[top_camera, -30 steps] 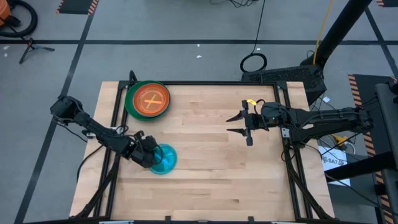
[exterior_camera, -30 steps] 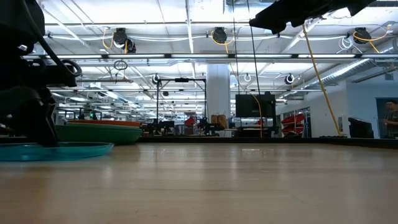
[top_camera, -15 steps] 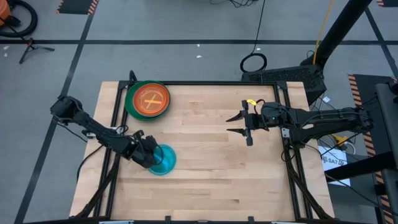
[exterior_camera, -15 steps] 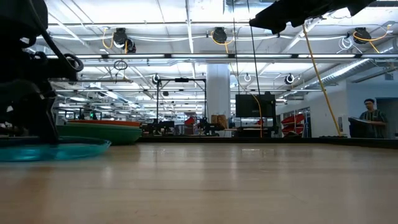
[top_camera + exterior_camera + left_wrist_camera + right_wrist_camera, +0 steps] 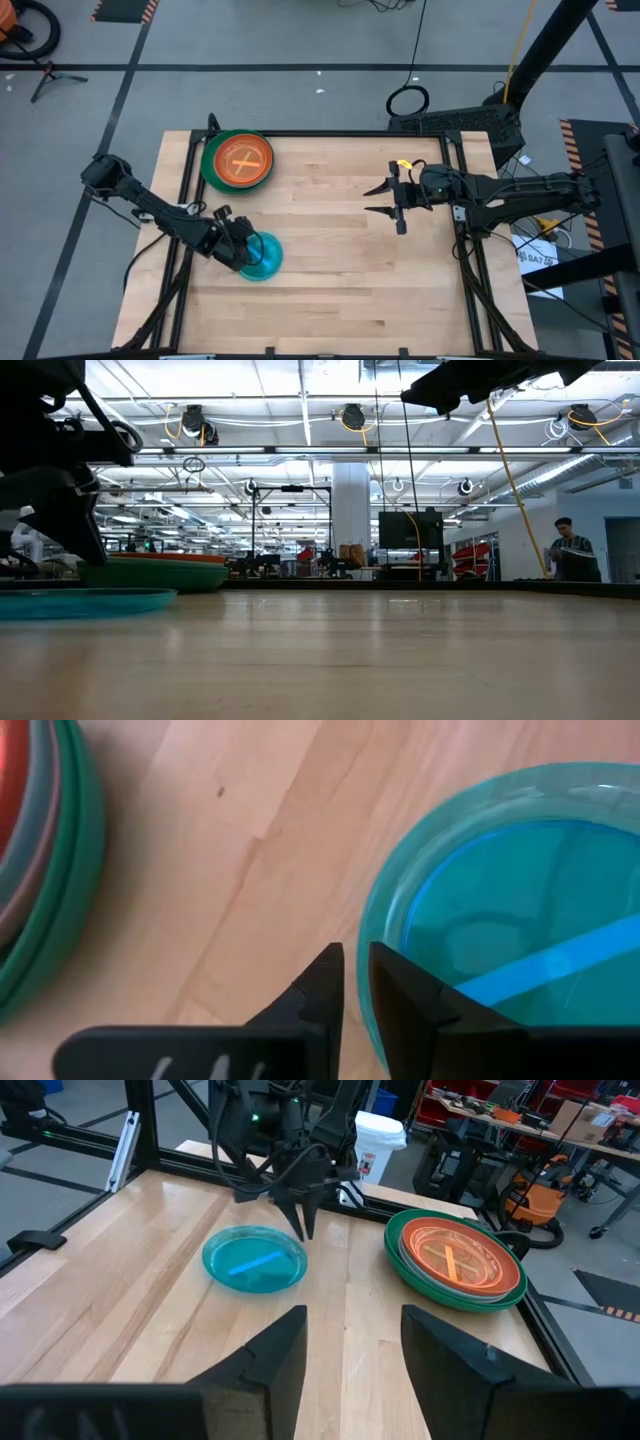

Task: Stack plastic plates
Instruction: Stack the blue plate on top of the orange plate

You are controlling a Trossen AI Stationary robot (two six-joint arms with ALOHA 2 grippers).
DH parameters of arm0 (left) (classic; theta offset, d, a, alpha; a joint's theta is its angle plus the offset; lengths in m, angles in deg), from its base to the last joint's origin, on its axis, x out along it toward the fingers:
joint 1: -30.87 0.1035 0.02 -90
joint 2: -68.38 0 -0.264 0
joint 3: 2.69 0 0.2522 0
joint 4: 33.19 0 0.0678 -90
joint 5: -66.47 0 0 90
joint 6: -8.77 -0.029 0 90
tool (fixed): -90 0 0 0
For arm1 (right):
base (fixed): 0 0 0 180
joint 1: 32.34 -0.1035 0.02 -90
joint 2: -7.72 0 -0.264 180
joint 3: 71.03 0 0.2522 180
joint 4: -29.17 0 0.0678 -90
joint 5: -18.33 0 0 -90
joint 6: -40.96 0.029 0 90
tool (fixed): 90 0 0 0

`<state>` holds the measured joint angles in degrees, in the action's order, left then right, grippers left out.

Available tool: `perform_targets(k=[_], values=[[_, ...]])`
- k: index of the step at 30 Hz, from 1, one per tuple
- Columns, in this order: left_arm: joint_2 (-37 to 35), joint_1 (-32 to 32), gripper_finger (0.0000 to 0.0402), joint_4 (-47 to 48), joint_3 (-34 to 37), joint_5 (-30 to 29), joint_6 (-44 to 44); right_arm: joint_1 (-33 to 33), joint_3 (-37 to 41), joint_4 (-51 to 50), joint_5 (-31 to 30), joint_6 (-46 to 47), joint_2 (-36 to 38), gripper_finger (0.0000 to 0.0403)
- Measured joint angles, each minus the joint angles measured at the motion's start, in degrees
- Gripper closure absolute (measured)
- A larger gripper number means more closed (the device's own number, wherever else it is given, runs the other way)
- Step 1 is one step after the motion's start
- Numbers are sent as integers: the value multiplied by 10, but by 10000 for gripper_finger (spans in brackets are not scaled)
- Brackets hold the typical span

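The cyan plate (image 5: 268,255) lies flat on the table near the left edge, also in the low view (image 5: 100,601). My left gripper (image 5: 356,975) hangs just above the plate's left rim, fingers shut to a narrow slit, clear of the plate (image 5: 520,920). A stack of plates (image 5: 238,160) sits at the far left corner, dark green at the bottom and translucent orange on top. My right gripper (image 5: 378,199) waits open, raised over the table's right part. The lime green plate does not show.
The table's wooden top (image 5: 330,290) is bare between the cyan plate and the right arm. A black frame rail (image 5: 185,200) runs along the left edge beside the left arm. In the low view a person (image 5: 565,550) stands in the room far behind the table.
My left gripper has risen from the cyan plate's left rim and now hangs clear above it. The plate stays flat on the table. The person in the room behind has walked toward the left.
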<state>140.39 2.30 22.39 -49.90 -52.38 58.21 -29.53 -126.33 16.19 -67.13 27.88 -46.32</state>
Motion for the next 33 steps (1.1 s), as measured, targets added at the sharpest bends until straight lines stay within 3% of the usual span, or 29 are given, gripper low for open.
perform_targets(k=[9,22,24,29,31,33], values=[[0,0,395,4,-2,7,-8,0,0,0,0,0,0,248],[-31,-1,399,-64,14,23,-149,0,0,10,-3,43,0,248],[-38,-1,399,-95,14,60,-171,0,0,12,-3,59,0,248],[-56,-2,400,-290,14,265,-256,0,0,12,-4,96,0,248],[-68,0,400,-300,14,305,-262,0,0,17,-5,117,0,248],[-81,0,400,-263,14,308,-258,0,0,36,-26,151,-11,248]])
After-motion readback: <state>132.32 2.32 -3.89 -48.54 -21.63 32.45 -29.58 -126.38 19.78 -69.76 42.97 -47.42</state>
